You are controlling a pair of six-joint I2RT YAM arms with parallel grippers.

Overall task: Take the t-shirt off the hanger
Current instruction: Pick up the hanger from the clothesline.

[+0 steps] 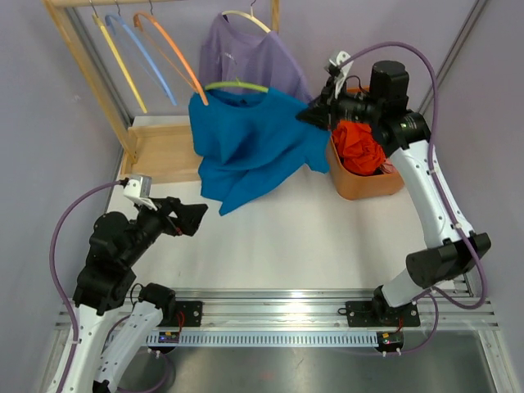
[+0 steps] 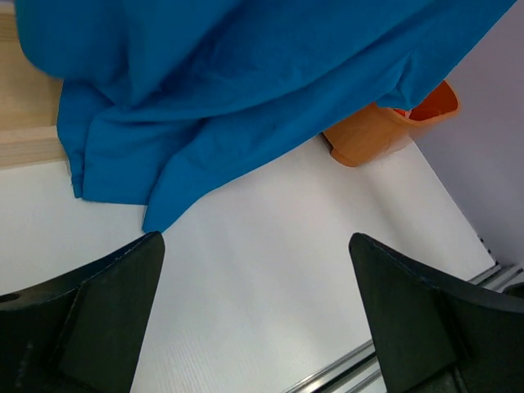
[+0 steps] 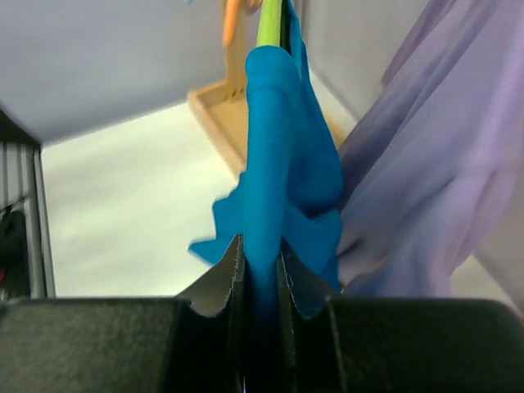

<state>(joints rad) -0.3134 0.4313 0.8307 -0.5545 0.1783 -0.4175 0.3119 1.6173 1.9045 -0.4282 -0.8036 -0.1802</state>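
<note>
A blue t-shirt (image 1: pixel 250 147) hangs from a light green hanger (image 1: pixel 237 85), its lower part hanging above the white table (image 1: pixel 286 237). My right gripper (image 1: pixel 315 113) is shut on the shirt's right shoulder edge; in the right wrist view the blue fabric (image 3: pixel 270 164) is pinched between the fingers (image 3: pixel 237 270), with the green hanger (image 3: pixel 268 20) above. My left gripper (image 1: pixel 192 219) is open and empty, well above the table in front of the shirt's hem (image 2: pixel 155 213).
A purple garment (image 1: pixel 246 53) hangs behind the blue shirt. Yellow, blue and orange empty hangers (image 1: pixel 143 49) hang on the wooden rack (image 1: pixel 90 78) at back left. An orange bin (image 1: pixel 364 176) with red cloth stands at the right, under my right arm.
</note>
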